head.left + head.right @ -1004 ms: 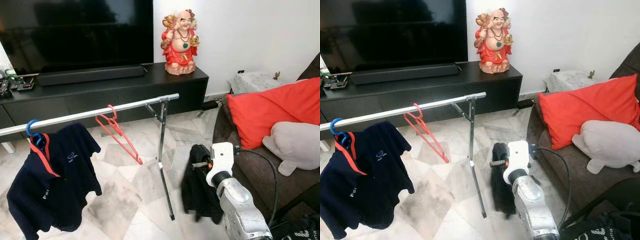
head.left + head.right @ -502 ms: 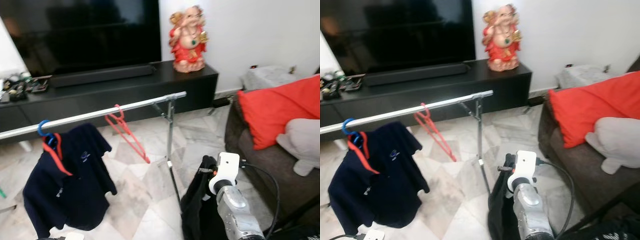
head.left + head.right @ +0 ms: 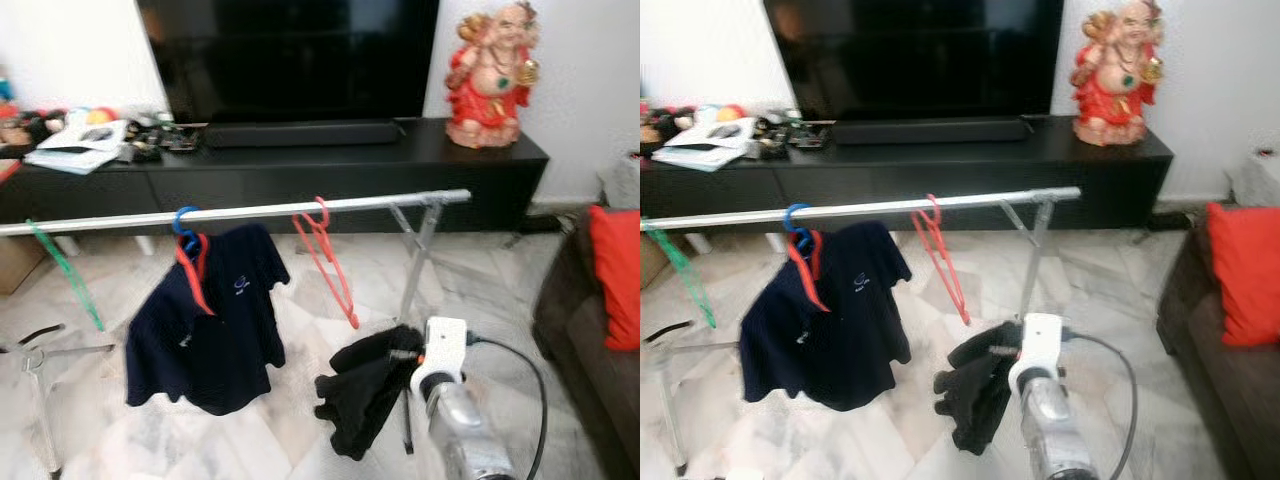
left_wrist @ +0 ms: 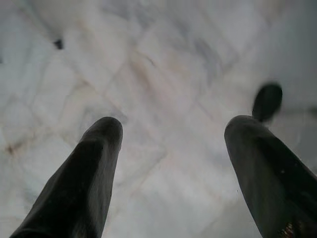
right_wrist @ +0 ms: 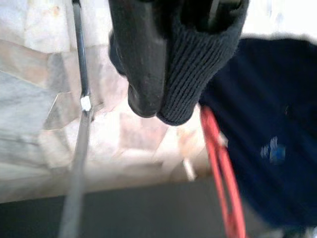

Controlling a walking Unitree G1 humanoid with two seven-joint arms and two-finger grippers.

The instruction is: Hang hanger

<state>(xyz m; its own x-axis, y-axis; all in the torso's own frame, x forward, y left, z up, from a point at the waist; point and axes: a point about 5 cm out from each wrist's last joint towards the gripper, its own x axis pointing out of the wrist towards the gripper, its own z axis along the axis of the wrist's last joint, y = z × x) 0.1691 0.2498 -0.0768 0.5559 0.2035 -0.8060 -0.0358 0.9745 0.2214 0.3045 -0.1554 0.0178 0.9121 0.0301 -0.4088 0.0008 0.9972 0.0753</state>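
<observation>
Right tool (image 3: 400, 356) is pinching black garment (image 3: 362, 395) below rail (image 3: 250, 209); left tool (image 4: 173, 148) is hanging spread. Risk: knit slipping free.

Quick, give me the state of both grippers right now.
Left gripper: open, holding nothing, pointed at the marble floor.
Right gripper: shut on the black knit garment, held low beside the rack rail.

A silver rail (image 3: 250, 209) carries a navy shirt (image 3: 205, 320) and red hanger (image 3: 325, 258).
</observation>
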